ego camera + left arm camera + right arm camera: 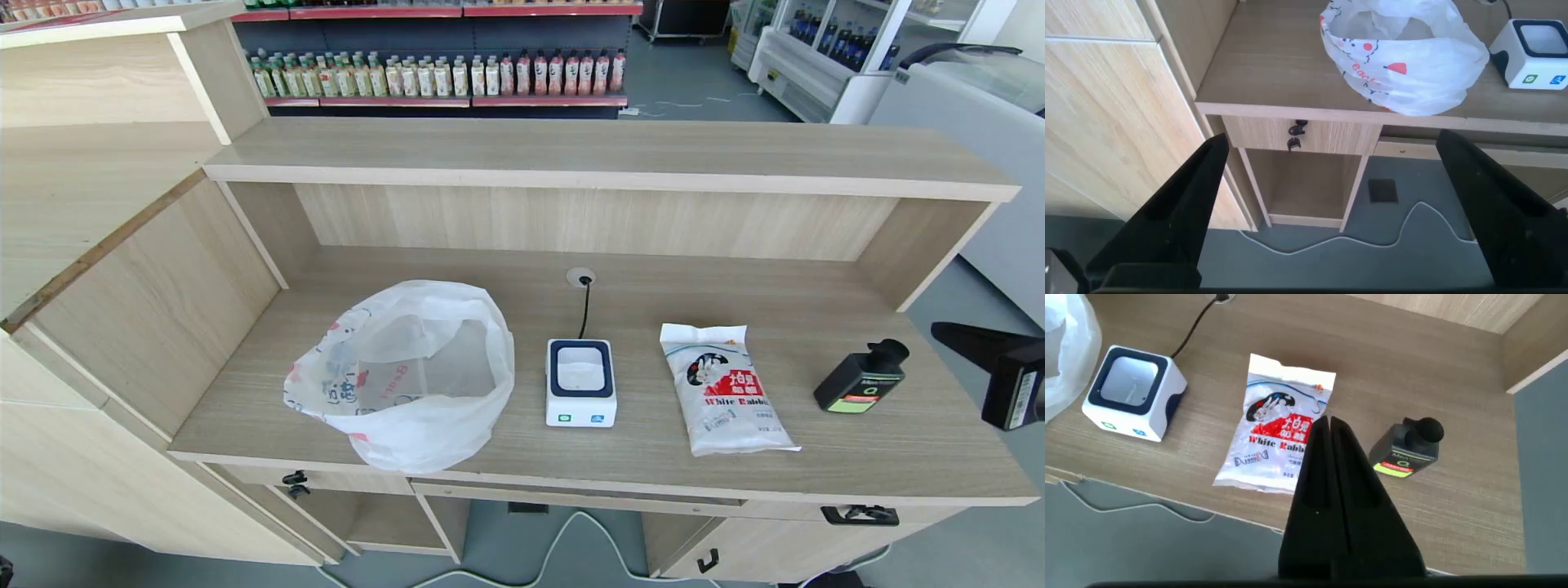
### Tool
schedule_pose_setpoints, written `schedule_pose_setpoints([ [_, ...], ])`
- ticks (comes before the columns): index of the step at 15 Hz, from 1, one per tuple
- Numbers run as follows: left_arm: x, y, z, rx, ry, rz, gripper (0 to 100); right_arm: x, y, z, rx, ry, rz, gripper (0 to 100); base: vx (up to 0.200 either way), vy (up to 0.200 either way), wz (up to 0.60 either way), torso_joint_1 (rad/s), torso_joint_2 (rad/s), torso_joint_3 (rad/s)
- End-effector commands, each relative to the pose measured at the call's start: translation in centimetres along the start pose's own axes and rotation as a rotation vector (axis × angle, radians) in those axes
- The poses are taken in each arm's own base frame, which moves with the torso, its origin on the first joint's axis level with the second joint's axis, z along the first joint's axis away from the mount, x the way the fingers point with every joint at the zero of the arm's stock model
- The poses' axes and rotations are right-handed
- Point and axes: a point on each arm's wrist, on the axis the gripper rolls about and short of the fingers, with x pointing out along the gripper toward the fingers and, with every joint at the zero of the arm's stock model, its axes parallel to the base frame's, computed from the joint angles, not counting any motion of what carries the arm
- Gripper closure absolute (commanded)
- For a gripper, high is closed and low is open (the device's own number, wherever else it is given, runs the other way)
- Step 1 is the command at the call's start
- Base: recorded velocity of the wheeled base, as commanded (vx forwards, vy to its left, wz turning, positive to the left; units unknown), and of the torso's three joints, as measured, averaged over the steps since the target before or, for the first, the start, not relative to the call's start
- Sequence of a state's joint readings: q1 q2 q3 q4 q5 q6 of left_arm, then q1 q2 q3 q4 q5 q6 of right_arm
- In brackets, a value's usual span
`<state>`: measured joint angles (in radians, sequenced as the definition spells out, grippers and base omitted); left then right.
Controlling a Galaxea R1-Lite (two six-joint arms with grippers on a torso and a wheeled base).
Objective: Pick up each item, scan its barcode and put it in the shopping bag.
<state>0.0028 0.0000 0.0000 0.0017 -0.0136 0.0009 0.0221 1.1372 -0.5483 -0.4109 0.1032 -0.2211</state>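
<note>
Currently nothing is lifted: the candy pouch point(729, 390) lies flat between the scanner point(580, 382) and the dark bottle point(862, 380), with the shopping bag point(408, 371) on the scanner's far side. Your right gripper point(1331, 425) is clenched empty, your left gripper point(1333, 140) spread wide. Watch the flat, slick pouch; it may slip from a shallow pinch.

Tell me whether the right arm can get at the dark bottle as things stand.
Probably yes. The dark bottle sits uncovered on the counter, close to the right gripper, which is shut and would need opening.
</note>
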Motion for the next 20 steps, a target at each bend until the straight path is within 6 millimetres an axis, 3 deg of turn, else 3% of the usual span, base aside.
schedule_pose_setpoints([
  [1,0.0,0.0,0.0,-0.001,0.0,0.0,0,1.7,0.0,-0.7,-0.001,0.057,0.028,0,0.0,0.0,0.0,0.0,0.0,0.0],
  [5,0.0,0.0,0.0,0.001,0.0,0.0,0,5.1,-0.7,-0.4,0.012,0.142,0.045,0,0.0,0.0,0.0,0.0,0.0,0.0],
  [8,0.0,0.0,0.0,-0.001,0.0,0.0,0,7.0,-1.5,1.3,0.043,0.334,0.08,0,0.0,0.0,0.0,0.0,0.0,0.0],
  [10,0.0,0.0,0.0,-0.001,0.0,0.0,0,8.8,-2.0,1.3,0.054,0.409,0.083,0,0.0,0.0,0.0,0.0,0.0,0.0],
  [14,0.0,0.0,0.0,-0.001,0.0,0.0,0,12.8,-3.4,-1.9,0.093,0.541,0.062,0,0.0,0.0,0.0,0.0,0.0,0.0],
  [17,0.0,0.0,0.0,-0.001,0.0,0.0,0,14.9,-3.1,-4.1,0.111,0.618,0.09,0,0.0,0.0,0.0,0.0,0.0,0.0],
  [20,0.0,0.0,0.0,-0.001,0.0,0.0,0,18.2,-2.6,-5.6,0.113,0.632,0.109,0,0.0,0.0,0.0,0.0,0.0,0.0],
])
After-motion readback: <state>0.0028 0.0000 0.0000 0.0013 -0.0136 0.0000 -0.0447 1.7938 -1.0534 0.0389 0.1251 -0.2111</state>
